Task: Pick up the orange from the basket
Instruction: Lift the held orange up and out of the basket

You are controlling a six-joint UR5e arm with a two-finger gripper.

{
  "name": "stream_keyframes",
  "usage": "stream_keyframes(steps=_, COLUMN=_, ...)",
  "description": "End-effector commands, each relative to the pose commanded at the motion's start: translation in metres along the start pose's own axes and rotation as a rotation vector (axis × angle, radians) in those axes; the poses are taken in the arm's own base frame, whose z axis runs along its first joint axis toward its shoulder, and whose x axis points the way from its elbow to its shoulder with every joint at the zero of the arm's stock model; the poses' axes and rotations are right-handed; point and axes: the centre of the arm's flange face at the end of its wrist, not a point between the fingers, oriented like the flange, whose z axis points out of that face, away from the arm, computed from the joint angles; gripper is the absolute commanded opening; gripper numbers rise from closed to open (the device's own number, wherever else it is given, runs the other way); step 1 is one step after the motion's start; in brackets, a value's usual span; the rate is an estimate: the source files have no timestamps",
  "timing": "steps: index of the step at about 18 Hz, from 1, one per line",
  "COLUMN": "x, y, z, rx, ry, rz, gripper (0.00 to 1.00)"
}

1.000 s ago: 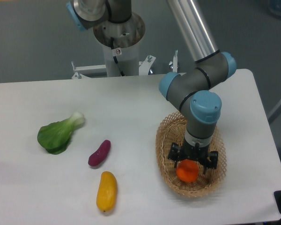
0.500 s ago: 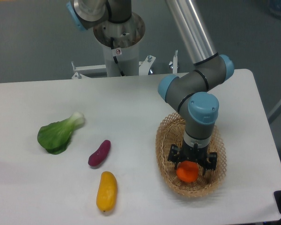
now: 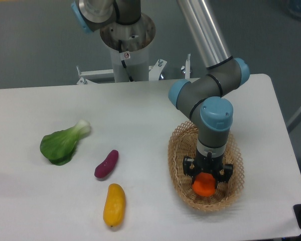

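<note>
The orange lies inside the oval woven basket at the right of the table. My gripper points straight down into the basket from above. Its black fingers sit tight against both sides of the orange, shut on it. The wrist hides the top of the fruit, and its lower half shows below the fingers. The orange still rests low in the basket.
On the left half of the table lie a green bok choy, a purple sweet potato and a long yellow-orange mango-like fruit. The robot's base column stands behind the table's far edge.
The gripper has sunk lower over the orange and its fingers have drawn in against it. Orange and basket have shifted slightly right.
</note>
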Motion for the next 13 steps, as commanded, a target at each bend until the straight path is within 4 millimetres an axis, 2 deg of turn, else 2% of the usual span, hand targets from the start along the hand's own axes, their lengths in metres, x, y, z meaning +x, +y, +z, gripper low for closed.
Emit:
stream_keyframes(steps=2, x=-0.002, y=0.002, z=-0.015, rx=0.007, ry=-0.012, rz=0.014, gripper=0.66)
stream_keyframes(steps=5, x=-0.025, y=0.014, z=-0.052, rx=0.02, ry=-0.051, rz=0.101, gripper=0.67)
stream_keyframes(steps=8, x=-0.038, y=0.012, z=-0.083, rx=0.006, ry=-0.046, rz=0.124, gripper=0.67)
stream_keyframes(steps=13, x=-0.062, y=0.014, z=-0.151, rx=-0.044, ry=0.009, rz=0.151, gripper=0.67)
